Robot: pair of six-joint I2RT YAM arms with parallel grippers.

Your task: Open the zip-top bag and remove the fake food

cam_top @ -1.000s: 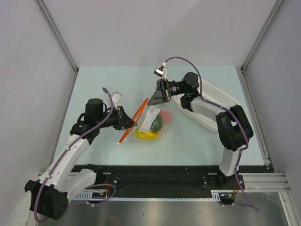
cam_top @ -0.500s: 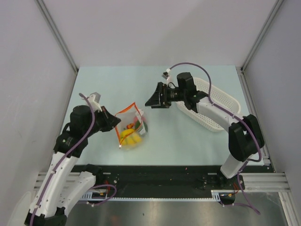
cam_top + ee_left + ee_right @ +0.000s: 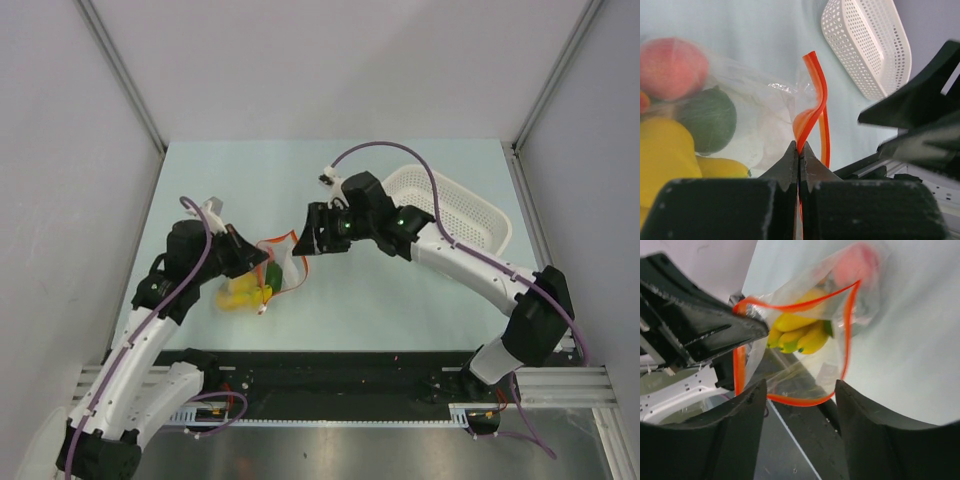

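Observation:
The zip-top bag (image 3: 287,266) hangs left of the table's centre, with its mouth spread into an open red loop (image 3: 846,325). My left gripper (image 3: 257,262) is shut on the red zip strip (image 3: 812,107), pinched right at the fingertips (image 3: 799,151). The fake food stays inside the bag: a yellow banana bunch (image 3: 800,335), a dark green vegetable (image 3: 710,120) and a red piece (image 3: 672,67). My right gripper (image 3: 299,243) is open just in front of the bag's mouth. The near rim of the loop lies between its fingers (image 3: 800,399), with no finger touching it.
A white perforated basket (image 3: 452,208) stands at the back right and also shows in the left wrist view as the basket (image 3: 865,45). The black base rail runs along the table's near edge (image 3: 330,365). Grey walls close the sides and back.
The right gripper let go of the bag and opened, then followed it nearer. The left gripper shut on the zip strip and drew the bag leftward and nearer. The mouth now gapes.

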